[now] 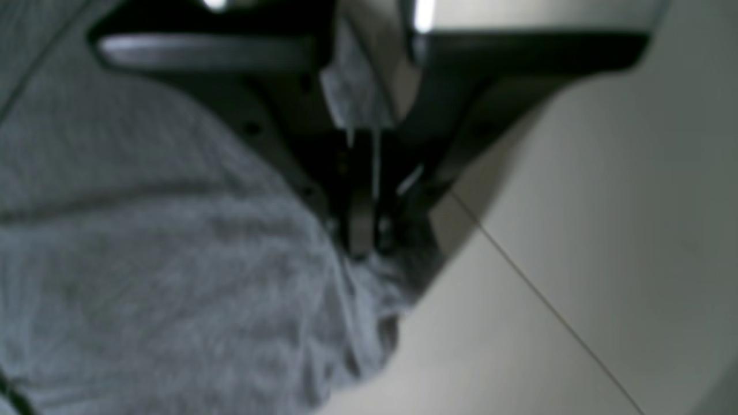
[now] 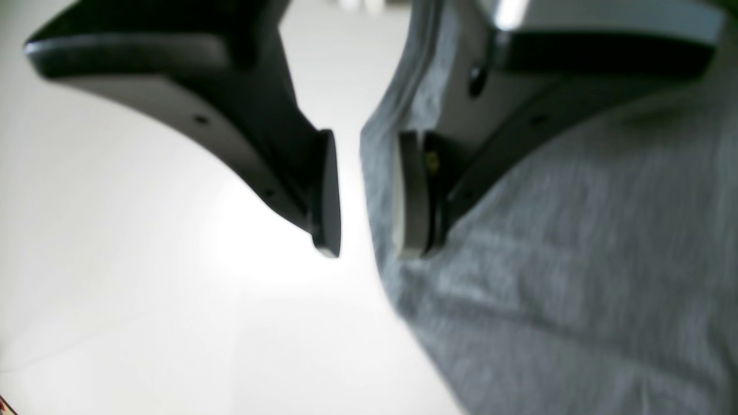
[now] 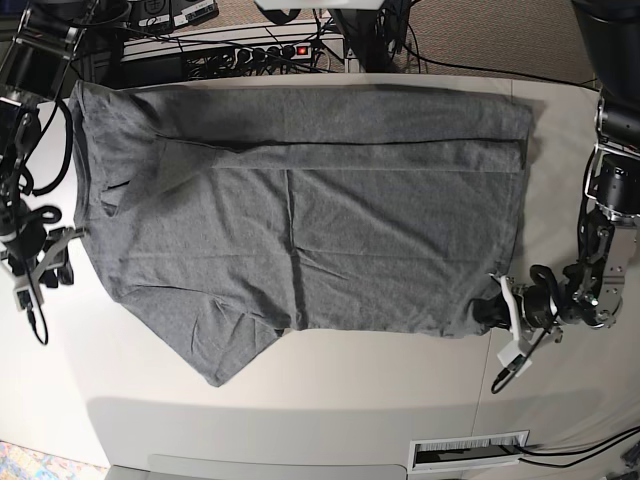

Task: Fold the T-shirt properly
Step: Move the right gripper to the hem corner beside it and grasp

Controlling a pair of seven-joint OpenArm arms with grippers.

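Left claw (image 1: 360, 248): closed, pinching a bunched bit of shirt edge.
Right claw (image 2: 369, 251): part open, nothing gripped; one finger over shirt margin, other past it over bare tabletop (image 2: 173, 323).
Shirt (image 3: 390, 215): spread on tabletop, between both arms, wrinkled; one piece juts out at near left.
Shirt vs left claw: near right corner in its fingers, cloth fanning off toward left and far side.
Shirt vs right claw: left edge runs between finger lines as seen from wrist; contact can't tell.
Handling: looks light, soft, limp; probably not fragile, will sag and crease if lifted at one point.
Grab spots: near right corner, plus left edge, likely best pulled evenly.
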